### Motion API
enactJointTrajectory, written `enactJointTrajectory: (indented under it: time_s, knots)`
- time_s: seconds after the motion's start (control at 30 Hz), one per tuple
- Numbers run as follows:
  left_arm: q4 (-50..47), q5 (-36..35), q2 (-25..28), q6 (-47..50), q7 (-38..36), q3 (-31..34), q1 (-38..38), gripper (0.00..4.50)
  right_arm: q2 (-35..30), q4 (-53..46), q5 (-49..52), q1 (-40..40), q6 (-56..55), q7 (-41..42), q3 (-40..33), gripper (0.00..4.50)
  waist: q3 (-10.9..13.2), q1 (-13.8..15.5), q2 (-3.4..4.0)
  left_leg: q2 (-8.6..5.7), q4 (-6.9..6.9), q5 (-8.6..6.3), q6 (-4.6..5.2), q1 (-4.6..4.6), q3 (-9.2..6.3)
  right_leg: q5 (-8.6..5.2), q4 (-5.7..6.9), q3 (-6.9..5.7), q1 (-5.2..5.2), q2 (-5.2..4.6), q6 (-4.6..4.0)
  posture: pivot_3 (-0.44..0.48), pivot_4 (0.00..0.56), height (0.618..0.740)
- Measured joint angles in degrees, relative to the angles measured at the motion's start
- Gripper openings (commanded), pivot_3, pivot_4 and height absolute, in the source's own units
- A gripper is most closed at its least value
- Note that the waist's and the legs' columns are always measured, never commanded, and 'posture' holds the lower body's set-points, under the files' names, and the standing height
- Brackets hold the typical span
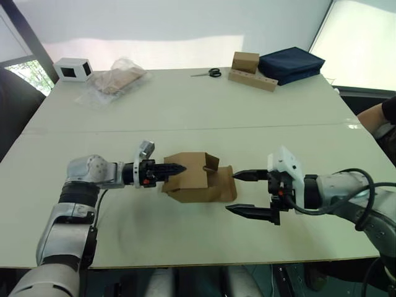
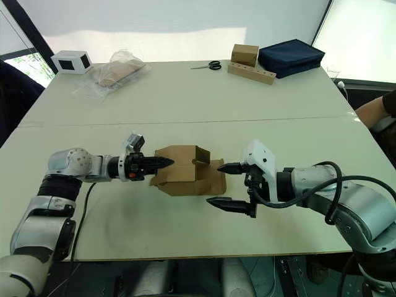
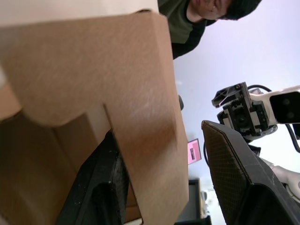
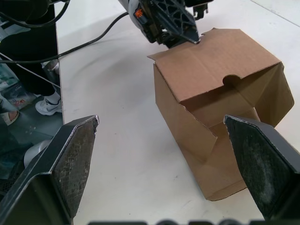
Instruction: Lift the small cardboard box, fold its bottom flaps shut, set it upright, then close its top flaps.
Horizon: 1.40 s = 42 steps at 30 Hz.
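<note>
The small cardboard box (image 1: 197, 178) rests on the white table (image 1: 185, 117) near its front, between my two arms. It is plain brown, with loose flaps spread on the side toward my right arm. My left gripper (image 1: 175, 168) reaches in from the left. One of its fingers (image 3: 101, 187) is inside the box wall and the other is outside, closing on that wall. My right gripper (image 1: 245, 193) stands open just right of the box, with nothing between its fingers (image 4: 260, 164). Its upper fingertip is close to the spread flap.
At the table's far edge are a white box with a black window (image 1: 73, 68), a clear plastic bag (image 1: 114, 80), scissors (image 1: 213, 73), a tan box on a hole-dotted wooden strip (image 1: 250, 74) and a dark blue bag (image 1: 291, 64). A person (image 1: 380, 120) sits at the right.
</note>
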Motion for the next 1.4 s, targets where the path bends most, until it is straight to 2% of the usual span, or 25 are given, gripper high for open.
enactJointTrajectory:
  time_s: [0.2, 0.3, 0.43, 0.47, 0.83, 0.93, 1.03, 1.07, 1.17, 1.27, 1.4]
  knots:
    - [0.0, 0.6, -1.1, -0.3, 0.0, 0.0, 0.0, 2.38, 0.0, 0.0, 0.0, 0.2, 0.0, -0.5, 0.0, 4.5, 0.0, -0.1, 0.0, 0.0, 0.0, 0.0, 0.0, 0.0, 0.0, 0.0, 0.0, 0.0, -0.01, 0.01, 0.0, 0.0, 0.15, 0.74]
    - [0.0, 0.7, -1.5, -0.5, -0.1, 0.0, 0.0, 1.62, 0.0, -0.1, 0.0, 0.3, 0.0, -0.8, 0.0, 4.5, 0.0, -0.1, 0.0, 0.0, 0.0, 0.0, 0.0, 0.0, 0.0, 0.0, 0.0, 0.0, 0.0, 0.01, 0.0, 0.0, 0.15, 0.74]
    - [0.0, 0.7, -1.5, -0.8, -0.5, 0.0, 0.0, 0.15, 0.0, -0.1, 0.0, 0.3, 0.0, -0.9, 0.0, 4.5, 0.0, -0.1, 0.0, 0.0, 0.0, 0.0, 0.0, 0.0, 0.0, 0.0, 0.0, 0.0, 0.0, 0.01, 0.0, 0.0, 0.15, 0.74]
    - [0.0, 0.7, -1.5, -0.8, -0.8, 0.0, 0.0, 0.05, 0.0, -0.1, 0.0, 0.4, 0.0, -0.9, 0.0, 4.5, 0.0, 0.0, 0.0, 0.0, 0.0, 0.0, 0.0, 0.0, 0.0, 0.0, 0.0, 0.0, 0.0, 0.01, 0.0, 0.0, 0.15, 0.74]
    - [-1.0, 0.7, -1.3, -1.3, -1.4, 0.1, 0.0, 0.05, 0.1, -0.1, -1.0, 1.6, -0.2, -0.8, -0.1, 4.5, 0.0, 0.0, 0.0, 0.0, 0.0, 0.0, 0.01, 0.0, -0.01, 0.0, 0.0, 0.0, 0.0, 0.01, 0.0, 0.0, 0.15, 0.74]
    - [-3.5, 0.7, -1.5, -3.1, 0.8, 2.4, 0.2, 0.05, 1.2, 0.2, -0.1, 1.9, -0.2, -1.1, -0.9, 4.5, 0.0, -0.1, -0.01, 0.01, 0.0, 0.0, 0.0, 0.0, -0.01, 0.0, 0.0, 0.0, 0.01, 0.0, 0.0, 0.0, 0.15, 0.74]
    - [-9.5, 1.6, -4.3, -13.0, 6.0, 7.7, 3.5, 0.05, 2.8, 1.8, 2.3, 2.1, 0.0, -1.9, -4.3, 4.5, 0.0, 0.0, -0.02, 0.02, 0.0, 0.08, -0.14, 0.0, -0.01, 0.01, -0.02, 0.01, 0.0, -0.05, 0.0, 0.0, 0.15, 0.74]
    - [-12.1, 2.7, -5.1, -18.1, 6.9, 8.5, 5.1, 0.05, 3.4, 2.7, 3.2, 2.1, 0.0, -2.3, -5.6, 4.5, 0.0, 0.1, -0.02, 0.01, 0.0, 0.11, -0.19, 0.0, 0.0, 0.01, -0.02, 0.01, 0.0, -0.07, 0.0, 0.0, 0.15, 0.74]
    - [-15.2, 4.3, -4.7, -24.2, 6.6, 8.6, 6.3, 0.05, 5.4, 5.6, 5.0, 1.4, -0.1, -3.6, -8.6, 4.5, 0.0, 0.2, -0.02, 0.01, 0.0, 0.11, -0.19, -0.01, 0.01, 0.01, 0.0, 0.01, 0.0, -0.05, 0.0, 0.0, 0.15, 0.74]
    - [-15.7, 4.1, -2.1, -25.7, 3.7, 8.8, 2.4, 0.05, 9.3, 11.0, 6.0, -2.5, -1.9, -7.1, -12.2, 4.5, 0.0, 0.1, -0.04, 0.0, 0.0, 0.05, -0.09, -0.01, 0.02, 0.02, 0.03, 0.0, 0.0, -0.03, 0.01, 0.0, 0.15, 0.74]
    - [-16.0, 4.8, 3.3, -29.1, -2.5, 8.1, -7.1, 0.05, 15.2, 16.7, 7.1, -11.3, -5.0, -13.3, -15.5, 4.5, 0.0, -0.2, -0.03, -0.01, -0.04, 0.09, -0.16, -0.02, 0.04, 0.01, -0.02, 0.01, -0.03, -0.01, 0.01, 0.0, 0.15, 0.74]
